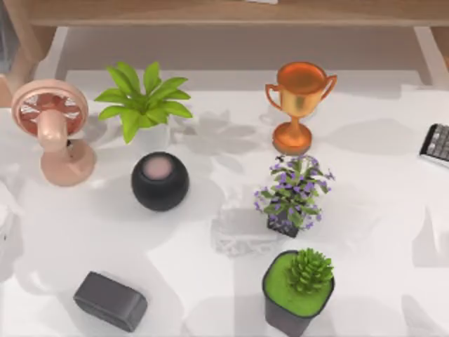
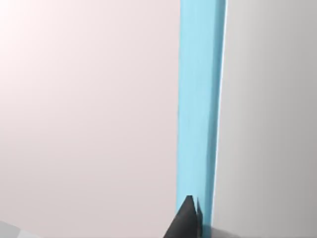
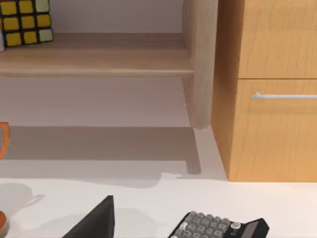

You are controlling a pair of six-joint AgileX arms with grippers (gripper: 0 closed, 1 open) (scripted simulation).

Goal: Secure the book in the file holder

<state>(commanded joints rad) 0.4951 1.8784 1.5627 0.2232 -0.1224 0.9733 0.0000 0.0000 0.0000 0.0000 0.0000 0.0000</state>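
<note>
Upright light-blue book (image 2: 197, 109) edge, close up

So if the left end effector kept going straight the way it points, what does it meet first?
Most likely the blue book: in the left wrist view a dark fingertip sits right at its lower edge, with the book running straight ahead. Depth is unclear, so contact may already be made.
</note>
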